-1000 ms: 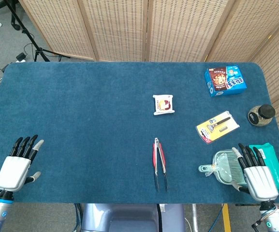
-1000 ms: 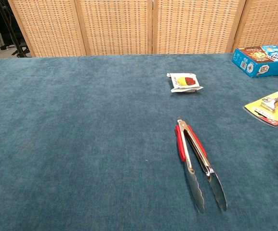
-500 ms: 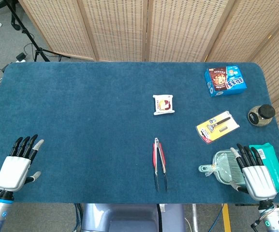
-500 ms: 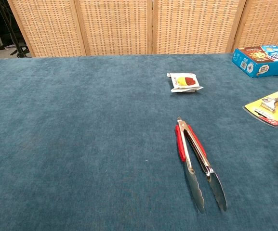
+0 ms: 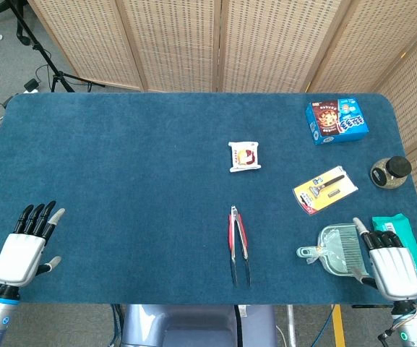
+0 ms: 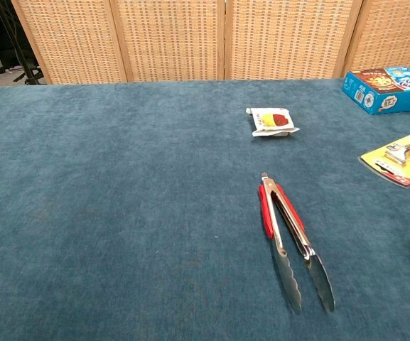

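Fingers apart and holding nothing, the right hand sits just beside the pale green dustpan, raised clear of it, but reaching carelessly might shove it into the teal packet.

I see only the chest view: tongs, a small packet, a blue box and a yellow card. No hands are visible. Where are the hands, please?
Observer: In the head view the left hand lies at the near left corner of the table, fingers spread, holding nothing.
Operator: And the right one?
Observer: The right hand is at the near right corner, between a pale green dustpan and a teal packet.
Operator: Does it hold the dustpan?
Observer: No, it holds nothing; its fingers are extended beside the pan.
Operator: Anything else I miss?
Observer: A small dark-lidded jar stands at the right edge.
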You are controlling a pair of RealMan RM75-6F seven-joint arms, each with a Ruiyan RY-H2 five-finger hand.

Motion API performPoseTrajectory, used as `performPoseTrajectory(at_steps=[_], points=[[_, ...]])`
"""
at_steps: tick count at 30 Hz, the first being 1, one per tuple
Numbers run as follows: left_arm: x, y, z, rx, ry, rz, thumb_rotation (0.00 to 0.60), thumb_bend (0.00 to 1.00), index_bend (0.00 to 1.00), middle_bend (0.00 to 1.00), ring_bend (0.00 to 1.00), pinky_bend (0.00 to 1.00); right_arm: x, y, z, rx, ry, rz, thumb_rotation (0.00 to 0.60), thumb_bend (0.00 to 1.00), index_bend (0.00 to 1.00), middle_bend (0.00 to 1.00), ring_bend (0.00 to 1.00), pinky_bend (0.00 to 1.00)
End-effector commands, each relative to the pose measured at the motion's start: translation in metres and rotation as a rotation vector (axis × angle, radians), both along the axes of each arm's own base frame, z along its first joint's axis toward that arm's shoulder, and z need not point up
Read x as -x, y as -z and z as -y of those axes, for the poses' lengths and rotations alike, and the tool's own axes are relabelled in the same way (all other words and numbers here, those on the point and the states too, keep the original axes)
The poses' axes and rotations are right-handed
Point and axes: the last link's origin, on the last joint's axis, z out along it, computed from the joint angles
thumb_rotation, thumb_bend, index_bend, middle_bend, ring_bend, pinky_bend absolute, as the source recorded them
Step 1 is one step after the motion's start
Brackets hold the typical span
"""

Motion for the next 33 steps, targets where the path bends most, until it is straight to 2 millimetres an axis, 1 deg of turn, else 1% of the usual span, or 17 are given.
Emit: performPoseTrajectory(at_steps=[1,2,5,11,15,25,33], points=[[0.000,0.000,0.000,0.002,0.001,0.001,0.600,0.00,0.00,0.00,0.00,0.00,-0.002,-0.008,-0.003,0.048,0.020,0.010,0.600,0.49,0.00,0.74,0.73,0.66],[0.000,0.001,0.000,0.004,0.002,0.002,0.600,0.00,0.00,0.00,0.00,0.00,-0.002,-0.009,-0.004,0.050,0.034,0.028,0.600,0.52,0.00,0.75,0.76,0.69],[0.000,0.002,0.000,0.011,0.004,0.002,0.600,0.00,0.00,0.00,0.00,0.00,0.002,-0.009,-0.009,-0.015,0.104,0.038,0.600,0.55,0.00,0.76,0.79,0.71],[0.000,0.003,0.000,0.014,0.005,0.001,0.600,0.00,0.00,0.00,0.00,0.00,0.010,-0.007,-0.016,-0.163,0.223,-0.019,0.600,0.57,0.00,0.76,0.81,0.72],[-0.001,0.005,0.000,0.021,0.006,-0.006,0.600,0.00,0.00,0.00,0.00,0.00,0.011,0.002,-0.020,-0.237,0.265,-0.047,0.600,0.57,0.00,0.76,0.81,0.72],[0.000,0.006,-0.001,0.022,0.003,-0.008,0.600,0.00,0.00,0.00,0.00,0.00,0.010,0.031,-0.026,-0.380,0.284,-0.029,0.600,0.57,0.00,0.76,0.81,0.72],[-0.001,0.006,0.000,0.022,0.006,-0.009,0.600,0.00,0.00,0.00,0.00,0.00,0.005,0.042,-0.023,-0.412,0.259,-0.017,0.600,0.57,0.00,0.76,0.81,0.72]])
